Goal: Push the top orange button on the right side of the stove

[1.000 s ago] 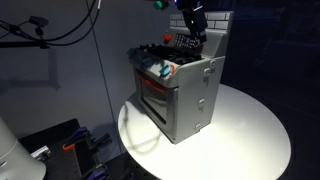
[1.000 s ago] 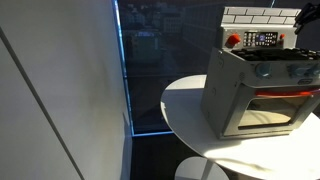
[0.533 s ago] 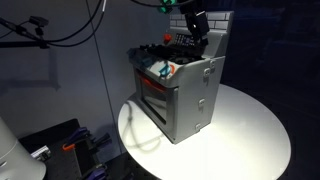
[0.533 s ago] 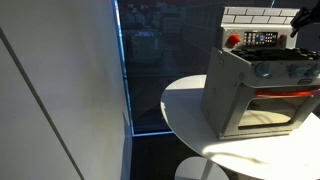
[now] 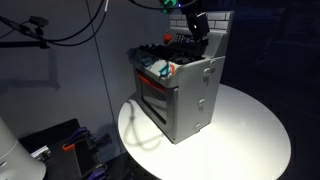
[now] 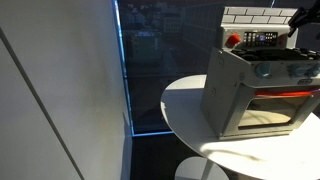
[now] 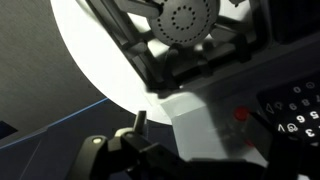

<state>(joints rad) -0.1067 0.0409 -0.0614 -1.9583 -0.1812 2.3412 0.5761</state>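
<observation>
Grey stove [image 5: 185, 95] on white table [image 5: 250, 130]; tool [image 5: 200, 33] above its rear, spread or pressed cannot tell

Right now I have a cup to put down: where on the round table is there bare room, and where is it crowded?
The widest bare patch of the white table lies between the stove's plain side wall and the rim. A narrower strip fronts the oven door. Crowded: the stove top, end effector above it.

My gripper [image 5: 198, 22] creeps a little sideways above the stove [image 5: 185, 95], drawing closer to its white brick back [image 5: 218, 17]; the green spot [image 5: 170, 4] above it shifts the same way.
</observation>
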